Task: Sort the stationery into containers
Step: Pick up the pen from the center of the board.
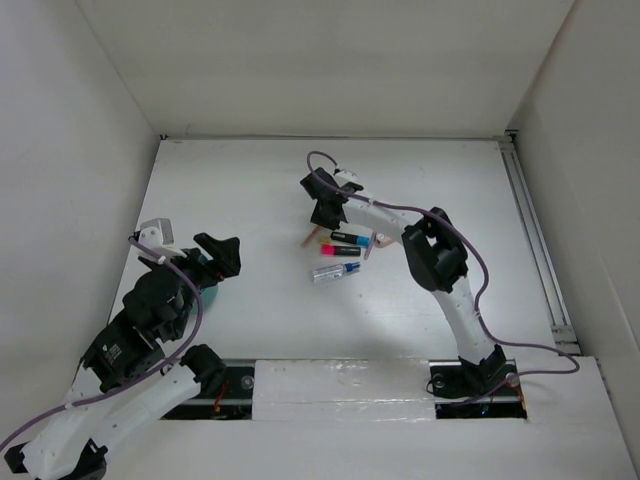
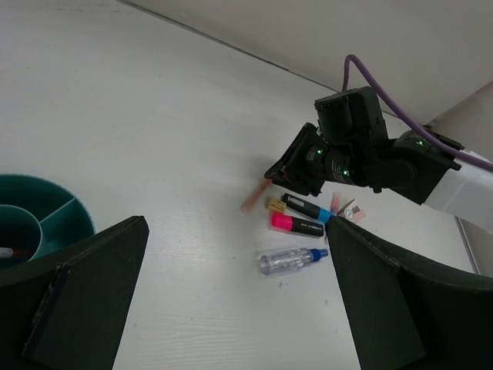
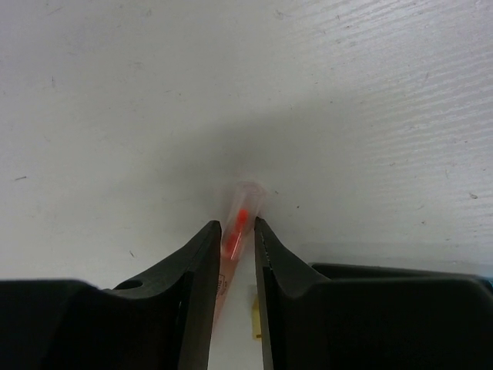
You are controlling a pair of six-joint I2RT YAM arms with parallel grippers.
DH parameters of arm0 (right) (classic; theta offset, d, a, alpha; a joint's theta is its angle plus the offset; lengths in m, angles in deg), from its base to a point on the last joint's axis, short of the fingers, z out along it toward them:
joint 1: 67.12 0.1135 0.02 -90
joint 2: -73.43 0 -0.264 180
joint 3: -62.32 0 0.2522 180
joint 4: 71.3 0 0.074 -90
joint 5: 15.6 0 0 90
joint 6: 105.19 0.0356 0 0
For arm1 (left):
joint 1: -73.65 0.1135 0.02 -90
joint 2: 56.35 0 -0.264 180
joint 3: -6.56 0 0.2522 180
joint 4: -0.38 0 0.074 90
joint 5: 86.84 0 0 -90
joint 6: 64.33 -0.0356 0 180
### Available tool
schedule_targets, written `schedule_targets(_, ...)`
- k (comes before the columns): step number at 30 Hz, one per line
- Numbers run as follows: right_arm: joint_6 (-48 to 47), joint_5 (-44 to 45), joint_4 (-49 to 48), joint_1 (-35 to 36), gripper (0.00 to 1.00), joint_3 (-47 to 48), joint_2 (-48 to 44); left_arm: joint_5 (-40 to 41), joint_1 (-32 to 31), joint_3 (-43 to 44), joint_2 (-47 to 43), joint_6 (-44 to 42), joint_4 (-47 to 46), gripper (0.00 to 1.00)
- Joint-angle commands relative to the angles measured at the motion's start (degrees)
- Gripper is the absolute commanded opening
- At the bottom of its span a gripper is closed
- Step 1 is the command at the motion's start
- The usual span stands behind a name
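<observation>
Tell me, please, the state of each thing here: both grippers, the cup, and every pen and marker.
left gripper, open wide, empty.
right gripper, jaws narrow, one on each side of the orange pen; real grip unclear.
orange pen, flat on the table, between those jaws.
teal cup, upright, divided inside.
yellow-end marker, lying flat, free.
pink-end marker, lying flat, free.
blue-capped pen, lying flat, cap on.

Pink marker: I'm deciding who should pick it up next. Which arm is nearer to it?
Right. The right arm reaches beside the pink marker, its jaws either side of an orange pen next to it. The left arm sits far off, by the teal cup.
</observation>
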State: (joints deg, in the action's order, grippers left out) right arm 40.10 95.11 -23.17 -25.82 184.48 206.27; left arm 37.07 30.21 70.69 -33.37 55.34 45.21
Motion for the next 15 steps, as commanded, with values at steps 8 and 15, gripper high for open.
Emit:
schedule_targets(8, -0.88, -3.22, 5.35, -0.43, 0.20, 3.92, 4.18, 0.37, -0.15, 0.34, -2.59, 0.30, -0.84, 1.00)
schedule_targets(15, 0.78, -3.22, 5.88, -0.43, 0.00, 5.07, 4.71, 0.37, -0.15, 0.34, -3.65, 0.83, -0.84, 1.00)
